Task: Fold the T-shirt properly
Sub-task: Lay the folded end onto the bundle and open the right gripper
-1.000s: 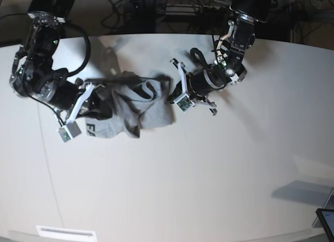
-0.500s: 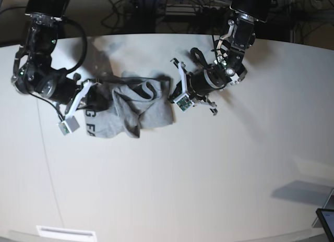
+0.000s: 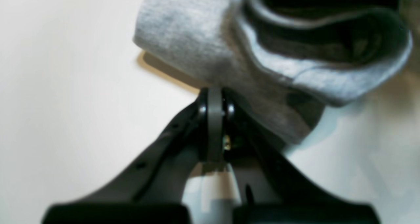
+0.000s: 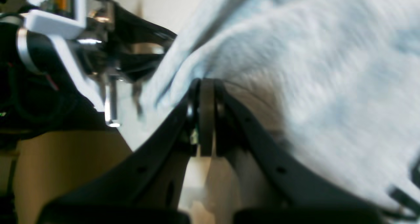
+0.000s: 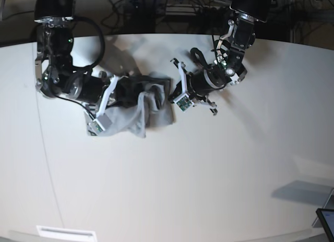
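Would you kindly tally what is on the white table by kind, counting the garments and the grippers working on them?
T-shirt: 1, grey and bunched up
Grippers: 2, the left gripper and the right gripper, only the right one shut on the shirt's cloth
Total: 3

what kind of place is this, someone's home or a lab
Most likely a robotics lab or test bench. Two black arms work a grey T-shirt on a plain white table, and tangled cables run along the dark wall behind it. Nothing homely is in view.
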